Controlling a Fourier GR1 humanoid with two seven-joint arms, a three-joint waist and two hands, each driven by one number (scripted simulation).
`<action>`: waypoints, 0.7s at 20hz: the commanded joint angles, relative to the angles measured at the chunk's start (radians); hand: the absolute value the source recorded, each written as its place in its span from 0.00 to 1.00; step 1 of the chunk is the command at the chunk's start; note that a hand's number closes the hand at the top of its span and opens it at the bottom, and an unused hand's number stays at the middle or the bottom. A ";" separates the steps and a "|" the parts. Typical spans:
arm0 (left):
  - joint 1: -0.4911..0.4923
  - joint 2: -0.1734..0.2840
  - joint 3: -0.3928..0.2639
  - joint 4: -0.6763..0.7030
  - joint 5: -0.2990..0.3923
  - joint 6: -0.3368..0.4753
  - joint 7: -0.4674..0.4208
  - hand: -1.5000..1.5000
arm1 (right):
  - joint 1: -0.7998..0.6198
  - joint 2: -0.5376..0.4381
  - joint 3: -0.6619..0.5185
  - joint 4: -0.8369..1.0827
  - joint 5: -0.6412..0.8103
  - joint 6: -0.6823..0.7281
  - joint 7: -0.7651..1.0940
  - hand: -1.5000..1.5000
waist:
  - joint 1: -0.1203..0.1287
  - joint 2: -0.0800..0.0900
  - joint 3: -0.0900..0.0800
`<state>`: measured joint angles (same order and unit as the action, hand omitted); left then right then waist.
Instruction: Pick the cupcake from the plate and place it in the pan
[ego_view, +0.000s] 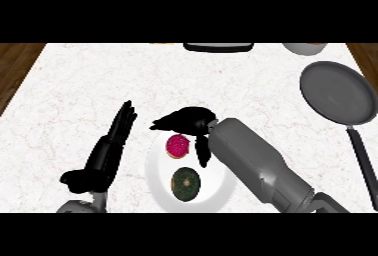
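Over plate (164, 185), right robot hand (188, 120) open, beside cupcake (177, 145)

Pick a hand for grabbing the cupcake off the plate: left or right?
Right. The right hand is open over the plate, just above the pink cupcake, on the pan side. The left hand rests open beside the plate.

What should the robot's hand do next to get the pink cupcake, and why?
Probably lower the right hand a little and curl its fingers round the pink cupcake. The hand hangs over the plate's far end, just beyond the cupcake, and holds nothing yet. The pan waits off to the right.
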<state>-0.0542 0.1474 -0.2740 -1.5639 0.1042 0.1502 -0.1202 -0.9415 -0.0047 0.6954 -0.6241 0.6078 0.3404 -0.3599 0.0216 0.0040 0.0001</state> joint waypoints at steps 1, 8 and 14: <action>-0.007 -0.005 0.001 -0.082 -0.013 0.021 0.092 0.50 | 0.068 0.004 0.045 0.057 0.052 -0.076 -0.051 0.00 | -0.001 -0.001 0.000; -0.001 -0.003 0.025 0.015 -0.011 -0.039 -0.002 0.50 | -0.009 0.005 0.175 0.043 -0.020 0.001 0.041 1.00 | 0.025 0.005 0.000; -0.077 -0.023 0.051 0.048 -0.006 -0.046 0.041 0.50 | -0.003 0.005 0.239 0.105 0.014 -0.146 -0.054 1.00 | 0.027 0.008 0.000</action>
<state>-0.0855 0.1336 -0.2362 -1.5397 0.1005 0.1065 -0.1143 -0.9509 0.0001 0.8802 -0.5405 0.6168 0.2336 -0.4057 0.0443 0.0062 0.0023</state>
